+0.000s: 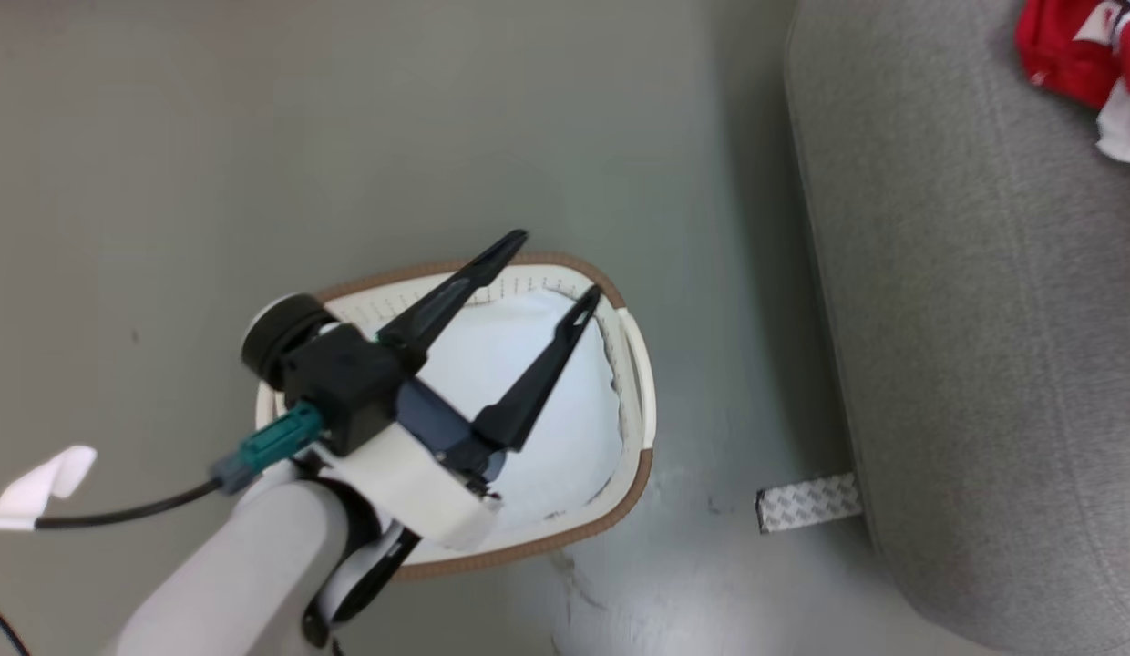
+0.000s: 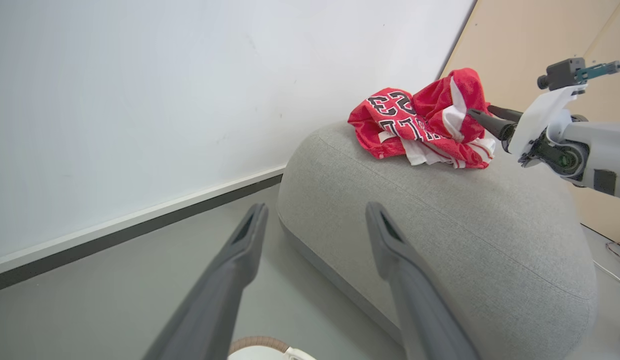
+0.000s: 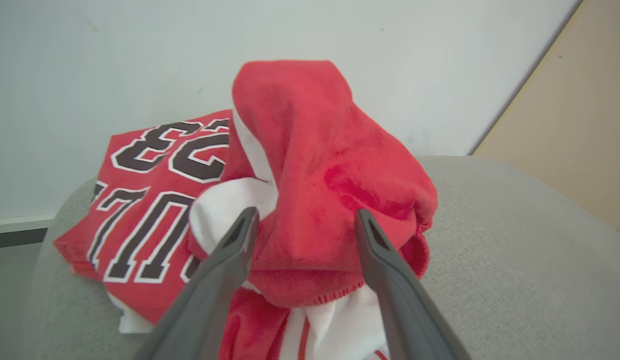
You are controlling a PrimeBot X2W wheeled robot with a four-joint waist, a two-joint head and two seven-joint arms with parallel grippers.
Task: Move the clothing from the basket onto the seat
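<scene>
The red clothing lies bunched on top of the light-grey seat, its "23" jersey spread flat. A second red garment stands up in a hump on the jersey. My right gripper is open, one finger on each side of that hump; it also shows as the right gripper at the pile's right edge. My left gripper hovers open above the cream basket, holding nothing. Inside the basket lies a plain white pad. The clothing shows on the seat.
The basket stands on grey floor just left of the seat. A strip of patterned tape lies on the floor at the seat's base. A white paper scrap and a black cable lie at the left. A white wall rises behind the seat.
</scene>
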